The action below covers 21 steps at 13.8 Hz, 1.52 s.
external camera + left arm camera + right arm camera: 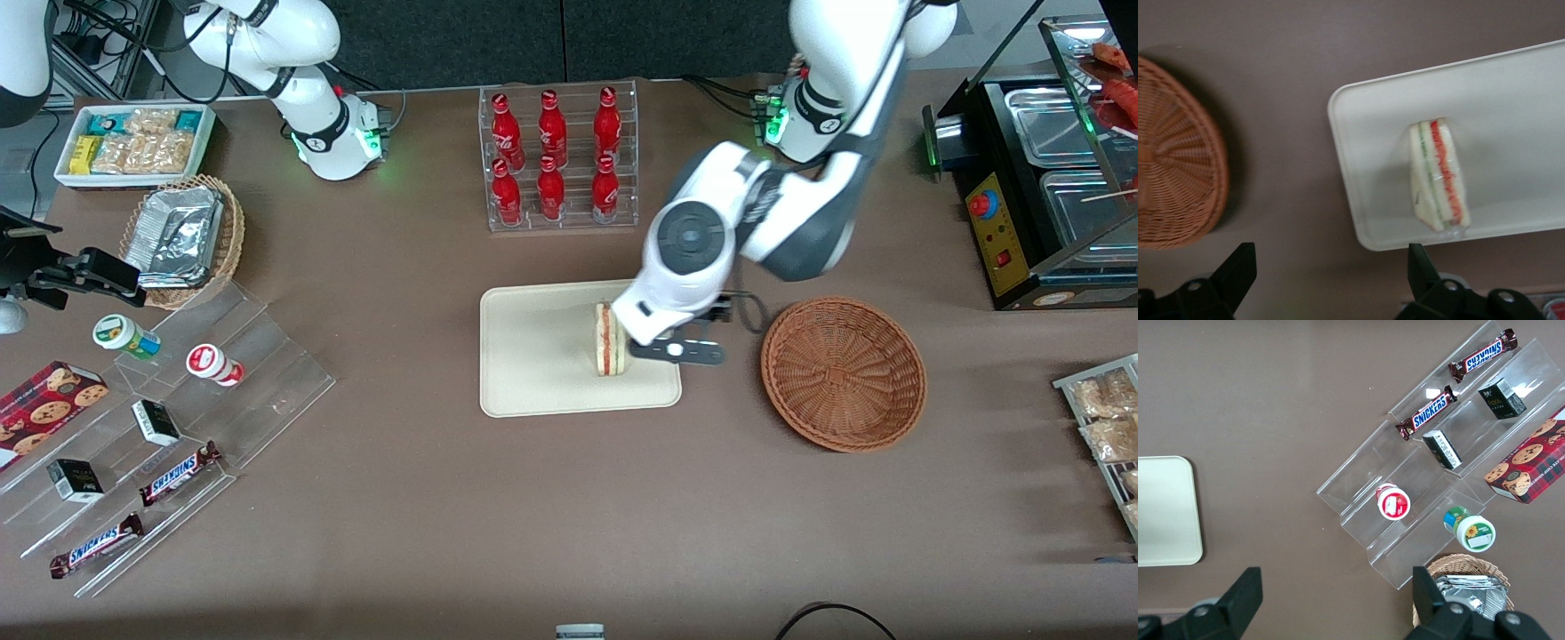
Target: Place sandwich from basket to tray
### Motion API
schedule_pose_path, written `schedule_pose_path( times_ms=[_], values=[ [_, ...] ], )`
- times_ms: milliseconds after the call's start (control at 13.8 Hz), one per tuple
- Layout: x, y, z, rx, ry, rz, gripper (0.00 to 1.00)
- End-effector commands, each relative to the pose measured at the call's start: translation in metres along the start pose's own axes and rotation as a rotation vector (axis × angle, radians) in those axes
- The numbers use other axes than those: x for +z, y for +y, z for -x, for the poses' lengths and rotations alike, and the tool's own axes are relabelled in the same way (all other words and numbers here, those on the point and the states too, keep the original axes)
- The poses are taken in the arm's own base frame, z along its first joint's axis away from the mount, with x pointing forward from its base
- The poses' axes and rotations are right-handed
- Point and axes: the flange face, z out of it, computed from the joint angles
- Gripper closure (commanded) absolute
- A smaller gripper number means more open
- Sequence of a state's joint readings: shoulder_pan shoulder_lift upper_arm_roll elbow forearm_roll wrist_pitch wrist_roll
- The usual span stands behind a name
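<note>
- Sandwich (610, 340) resting on the tray (533, 356), standing on one edge with its red-pink and green filling stripe facing up, near the tray's end that is closest to the basket.
- Same sandwich (1438, 175) visible from the wrist camera, wholly inside the tray's (1511, 100) low rim, close to one rounded corner and one long edge.
- Gripper (669, 342) hovering above the tray's edge, between the sandwich and the basket (843, 373); fingers (1237, 270) spread wide apart, clear of the sandwich and pinching nothing.
- Reddish-brown wicker basket (1175, 160) sitting on the brown table (569, 507) beside the tray, toward the working arm's end, apart from the tray with bare tabletop between; nothing seen inside its woven bowl.
- Clear rack of red bottles (556, 156) standing farther from the front camera than the tray.
- Toward the parked arm's end: a tan wicker basket holding foil trays (182, 236), a white bin of snack packets (133, 142), and a clear stepped display (169, 427) carrying two Snickers bars (178, 473), small dark boxes, two round lidded cups and a red cookie box (40, 409).
- Toward the working arm's end: a black heated display case (1040, 178) with metal pans, and a rack of bagged snacks (1107, 427) nearer the front camera.
</note>
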<state>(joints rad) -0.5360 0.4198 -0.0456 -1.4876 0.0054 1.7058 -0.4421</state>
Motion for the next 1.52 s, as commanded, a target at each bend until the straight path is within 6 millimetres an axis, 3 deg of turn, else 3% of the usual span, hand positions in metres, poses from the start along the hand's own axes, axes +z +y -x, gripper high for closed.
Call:
schedule_pose_path(
  times_ms=[0, 218, 508, 653, 726, 798, 1161, 1452],
  values=[
    [-0.009, -0.030, 0.002, -0.020, -0.023, 0.001, 0.00],
    [-0.014, -0.052, -0.003, -0.053, -0.026, 0.008, 0.00],
    [-0.037, -0.104, -0.005, -0.129, -0.024, 0.039, 0.00],
    [-0.056, -0.149, 0.002, -0.187, -0.006, 0.056, 0.00],
    [-0.065, -0.161, 0.006, -0.202, -0.004, 0.061, 0.00],
    [-0.073, -0.181, 0.011, -0.230, -0.015, 0.061, 0.00],
    [-0.111, -0.233, 0.055, -0.276, -0.097, 0.073, 0.00],
    [-0.138, -0.281, 0.091, -0.195, -0.134, 0.079, 0.00]
  ],
)
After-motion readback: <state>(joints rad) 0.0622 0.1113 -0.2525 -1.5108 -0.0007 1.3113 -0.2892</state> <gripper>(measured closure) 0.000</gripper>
